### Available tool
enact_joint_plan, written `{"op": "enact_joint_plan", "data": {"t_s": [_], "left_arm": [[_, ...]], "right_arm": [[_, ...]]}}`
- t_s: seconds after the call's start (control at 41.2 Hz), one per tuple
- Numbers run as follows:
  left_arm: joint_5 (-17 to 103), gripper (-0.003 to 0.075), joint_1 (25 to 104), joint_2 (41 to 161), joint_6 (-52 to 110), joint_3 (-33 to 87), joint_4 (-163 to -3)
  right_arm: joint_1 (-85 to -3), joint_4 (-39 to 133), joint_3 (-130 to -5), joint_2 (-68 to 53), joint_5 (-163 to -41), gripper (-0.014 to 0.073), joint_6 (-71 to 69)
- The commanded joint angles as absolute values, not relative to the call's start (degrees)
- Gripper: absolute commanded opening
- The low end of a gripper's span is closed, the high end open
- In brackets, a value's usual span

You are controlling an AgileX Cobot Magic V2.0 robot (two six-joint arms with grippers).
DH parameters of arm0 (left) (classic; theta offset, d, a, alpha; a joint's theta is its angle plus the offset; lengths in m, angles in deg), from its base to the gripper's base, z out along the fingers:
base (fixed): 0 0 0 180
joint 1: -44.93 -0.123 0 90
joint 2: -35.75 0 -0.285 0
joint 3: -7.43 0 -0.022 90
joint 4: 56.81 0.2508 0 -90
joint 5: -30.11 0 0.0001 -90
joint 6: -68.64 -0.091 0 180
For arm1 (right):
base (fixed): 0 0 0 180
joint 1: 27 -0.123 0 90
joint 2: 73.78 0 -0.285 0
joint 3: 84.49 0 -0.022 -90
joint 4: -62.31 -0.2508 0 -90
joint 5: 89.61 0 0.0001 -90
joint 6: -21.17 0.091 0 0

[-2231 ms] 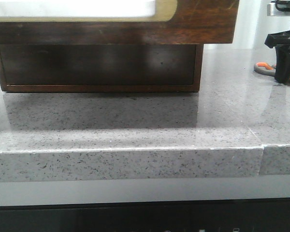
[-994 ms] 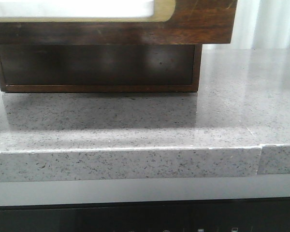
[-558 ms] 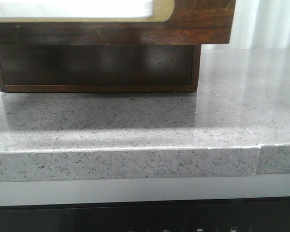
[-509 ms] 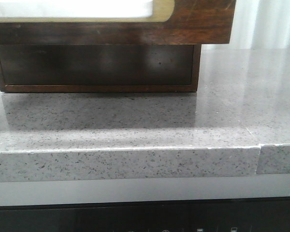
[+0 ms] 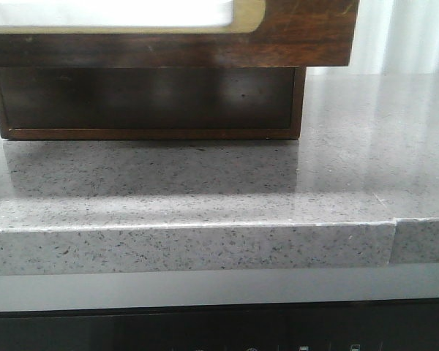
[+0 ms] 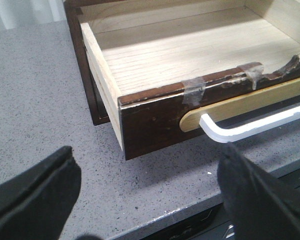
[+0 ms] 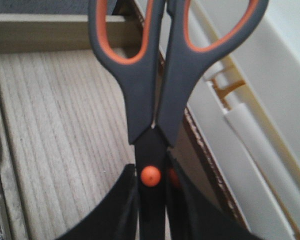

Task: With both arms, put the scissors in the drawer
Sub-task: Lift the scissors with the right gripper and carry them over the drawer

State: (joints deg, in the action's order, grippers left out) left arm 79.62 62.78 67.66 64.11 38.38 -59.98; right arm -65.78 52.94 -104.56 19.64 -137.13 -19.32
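The scissors, grey handles with orange-lined loops, are held by their dark blades in my shut right gripper, above the pale wooden floor of the open drawer, near the cabinet side. The drawer's dark brown front with the tan-rimmed whitish panel fills the top of the front view. In the left wrist view the drawer stands pulled out and empty where visible. My left gripper is open and empty, just in front of the drawer's corner, above the counter. Neither gripper shows in the front view.
A dark wooden cabinet body sits under the drawer on the grey speckled counter. A white bar handle runs along the drawer front. The counter's front edge is close below the drawer.
The right gripper and the scissors, seen on the counter at the far right 2.2 s ago, have left the front view. Over the last second the front view shows no change.
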Motion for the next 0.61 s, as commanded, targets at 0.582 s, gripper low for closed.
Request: {"op": "enact_joint_plan", "data": {"t_s": [0.582], "left_arm": [[75.3, 0.0546, 63.2, 68.3, 64.7, 36.7, -60.7]], "right_arm": [[-65.9, 54.3, -106.1, 24.0, -138.2, 0.0416, -21.4]]}}
